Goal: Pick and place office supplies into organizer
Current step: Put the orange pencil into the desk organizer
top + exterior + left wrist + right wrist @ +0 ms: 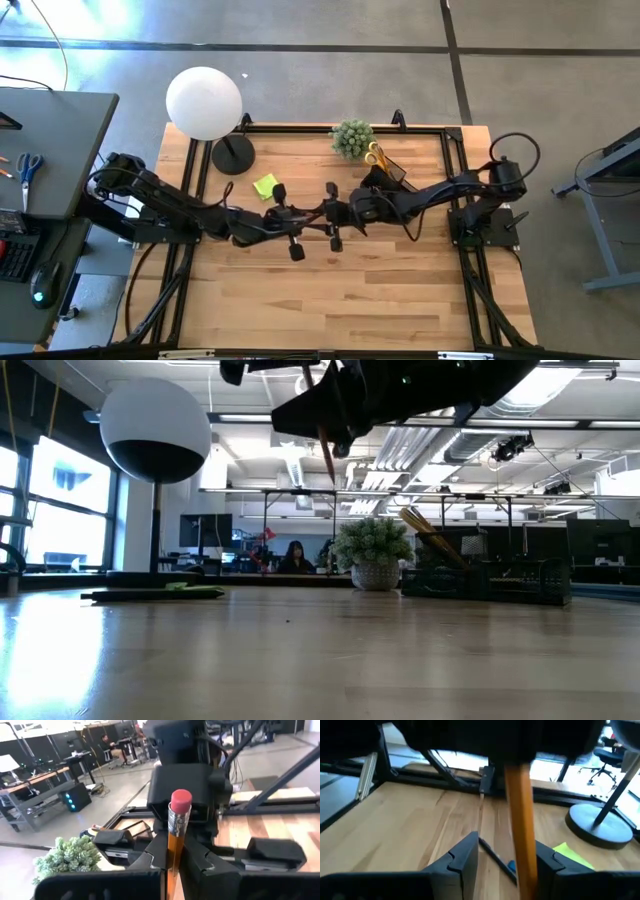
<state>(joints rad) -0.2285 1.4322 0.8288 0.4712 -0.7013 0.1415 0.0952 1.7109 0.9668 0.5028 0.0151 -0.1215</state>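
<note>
Two pincers meet mid-table; left pincer clenched on orange pencil; right pincer parted around it.

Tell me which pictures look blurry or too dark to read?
Low view: the arms overhead are backlit black silhouettes against bright ceiling lights; right wrist view: the orange pencil is smeared out of focus; left wrist view: its pink eraser end is sharp.

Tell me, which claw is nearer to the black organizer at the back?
Right. The right claw hovers just in front of the organizer, beside the potted plant. The left claw is farther away, nearer the sticky-note pad.
</note>
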